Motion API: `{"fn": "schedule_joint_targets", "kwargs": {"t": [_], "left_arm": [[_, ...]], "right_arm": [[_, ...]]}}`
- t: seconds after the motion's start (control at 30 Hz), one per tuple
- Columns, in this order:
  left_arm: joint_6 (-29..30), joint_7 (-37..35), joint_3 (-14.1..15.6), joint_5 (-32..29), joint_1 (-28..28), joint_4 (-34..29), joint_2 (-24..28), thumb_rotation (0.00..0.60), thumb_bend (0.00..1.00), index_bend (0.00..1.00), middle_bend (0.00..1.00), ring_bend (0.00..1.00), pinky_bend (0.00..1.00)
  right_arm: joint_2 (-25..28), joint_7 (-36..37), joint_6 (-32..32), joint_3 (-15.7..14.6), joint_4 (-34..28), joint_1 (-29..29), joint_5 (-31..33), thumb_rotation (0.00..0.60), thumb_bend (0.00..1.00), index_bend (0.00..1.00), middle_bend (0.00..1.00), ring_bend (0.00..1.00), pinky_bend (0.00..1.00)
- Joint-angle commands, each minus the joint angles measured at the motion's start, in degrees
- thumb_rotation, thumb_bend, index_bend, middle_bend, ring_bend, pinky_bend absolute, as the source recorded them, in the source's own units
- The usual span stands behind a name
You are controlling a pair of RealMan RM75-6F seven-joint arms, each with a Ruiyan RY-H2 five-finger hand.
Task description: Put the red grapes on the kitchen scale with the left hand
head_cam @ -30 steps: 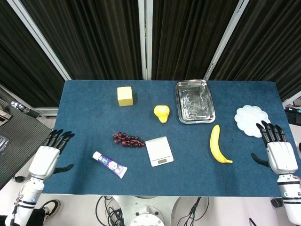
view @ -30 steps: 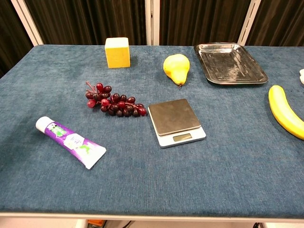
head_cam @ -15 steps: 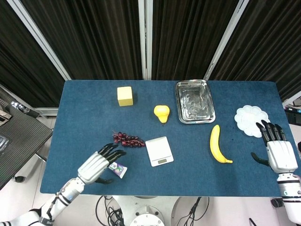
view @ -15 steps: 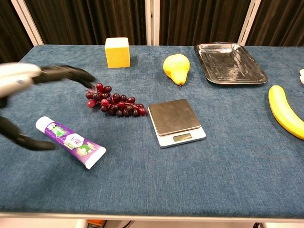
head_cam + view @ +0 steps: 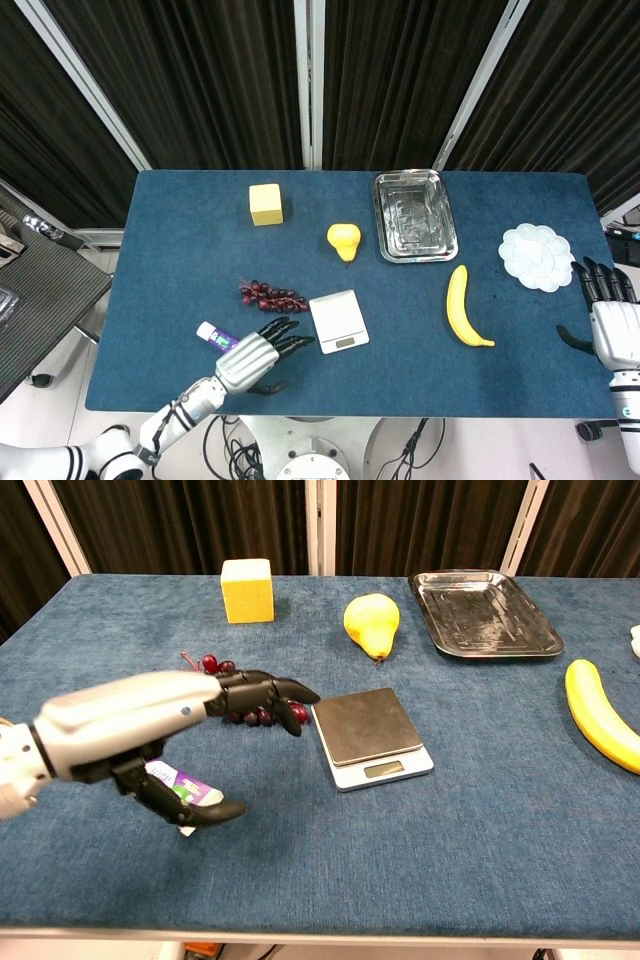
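Left hand (image 5: 150, 720) spread just short of red grapes (image 5: 250, 712), kitchen scale (image 5: 371, 737) just right, pear (image 5: 372, 622) behind

Left hand (image 5: 248, 360) has swung in from table's left edge to hover open over the toothpaste tube (image 5: 214, 335), fingertips now near the scale (image 5: 338, 320) & just short of the grapes (image 5: 271, 296); right hand (image 5: 612, 328) slid further right

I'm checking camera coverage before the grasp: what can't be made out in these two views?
- Red grapes: chest view, mostly hidden behind the left hand.
- Tube: both views, largely covered by that hand.
- Right hand: head view only, cut by the frame's right edge.
- Scale: display too small to read.
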Motion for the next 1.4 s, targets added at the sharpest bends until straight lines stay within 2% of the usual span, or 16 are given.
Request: {"fn": "schedule_joint_targets", "kwargs": {"t": [0.03, 0.37, 0.8, 1.4], "left_arm": [[-1.0, 0.1, 0.8, -1.0, -0.5, 1.0, -1.3, 0.600, 0.31, 0.07, 0.19, 0.00, 0.02], [-1.8, 1.1, 1.1, -2.2, -2.0, 3.9, -4.6, 0.600, 0.31, 0.06, 0.16, 0.00, 0.02], [-3.1, -3.0, 0.7, -4.1, -4.4, 9.3, -9.6, 0.600, 0.32, 0.05, 0.15, 0.00, 0.02], [-3.6, -4.6, 1.4, -4.9, -6.3, 12.3, -11.3, 0.600, 0.32, 0.05, 0.15, 0.00, 0.02]], "right_arm": [[0.1, 0.7, 0.0, 0.2, 0.4, -0.1, 0.2, 0.600, 0.11, 0.00, 0.00, 0.00, 0.00], [0.7, 2.5, 0.5, 0.7, 0.6, -0.4, -0.3, 0.600, 0.11, 0.00, 0.00, 0.00, 0.00], [0.7, 3.5, 0.2, 0.9, 0.9, -0.3, -0.4, 0.600, 0.12, 0.00, 0.00, 0.00, 0.00], [0.8, 3.9, -0.4, 1.2, 1.4, -0.3, 0.2, 0.600, 0.12, 0.00, 0.00, 0.00, 0.00]]}}
